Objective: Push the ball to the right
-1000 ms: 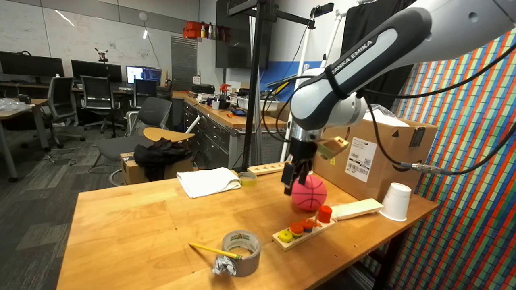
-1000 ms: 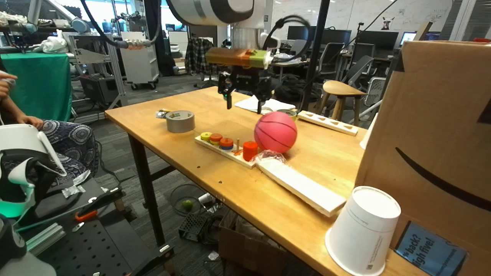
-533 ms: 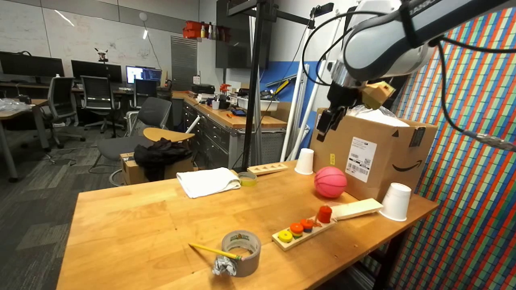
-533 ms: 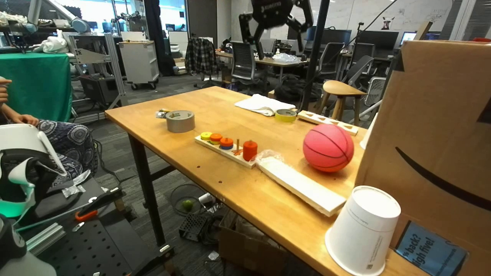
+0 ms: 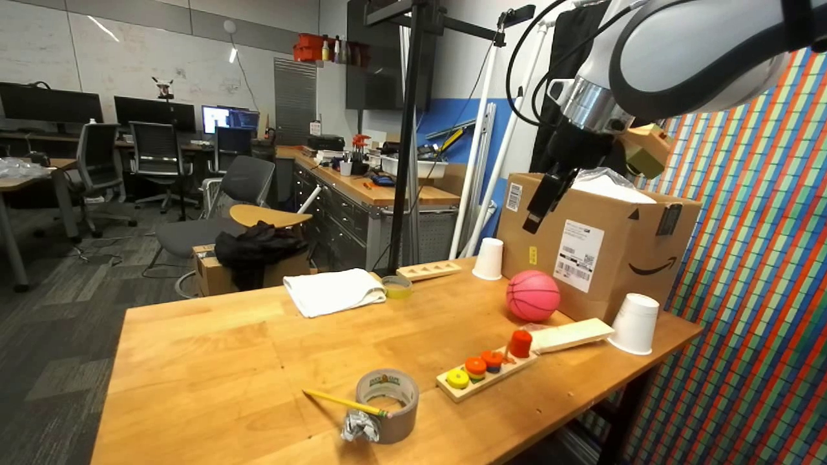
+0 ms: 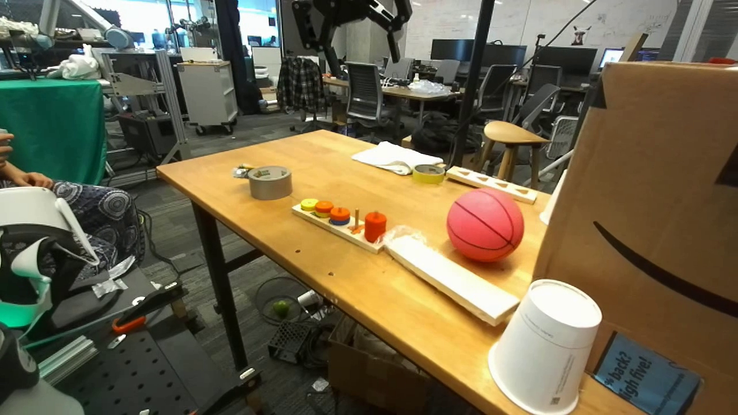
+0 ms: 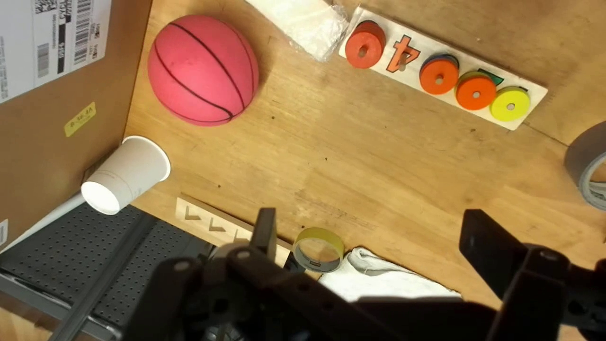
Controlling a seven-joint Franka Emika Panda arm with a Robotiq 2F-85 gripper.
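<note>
"Where is the ball (image 7: 203, 71)?"

"Upper left of the wrist view, resting on the wooden surface (image 7: 293, 147), just beside the cardboard box (image 7: 38, 156). In an exterior view the ball (image 6: 485, 225) is right of centre, and a band of the surface shows between it and the box."

"How do the fingers (image 7: 490, 251) stand?"

"Wide apart. In the wrist view one tip shows a little below the centre, the other at the lower right. In an exterior view the fingers (image 6: 394, 49) hang at the top of the frame, high above the surface and well apart from the ball."

"What else is near the ball?"

"A paper cup (image 7: 125, 175) stands upside down at the left of the wrist view, next to the box. In an exterior view a pale board (image 6: 450, 276) lies below the ball in the frame, crumpled clear plastic (image 6: 406, 233) at its upper end, and a second cup (image 6: 545, 346) is at the lower right."

"And farther off?"

"A peg board (image 7: 535, 97) at the upper right of the wrist view, with a red stack (image 7: 367, 40) at one end and a yellow disc (image 7: 510, 105) at the other. A grey tape roll (image 7: 580, 149) is cut off by the right edge. Low down, a yellow tape roll (image 7: 318, 232) lies between a slotted strip (image 7: 204, 220) and a white cloth (image 7: 378, 282)."
</note>
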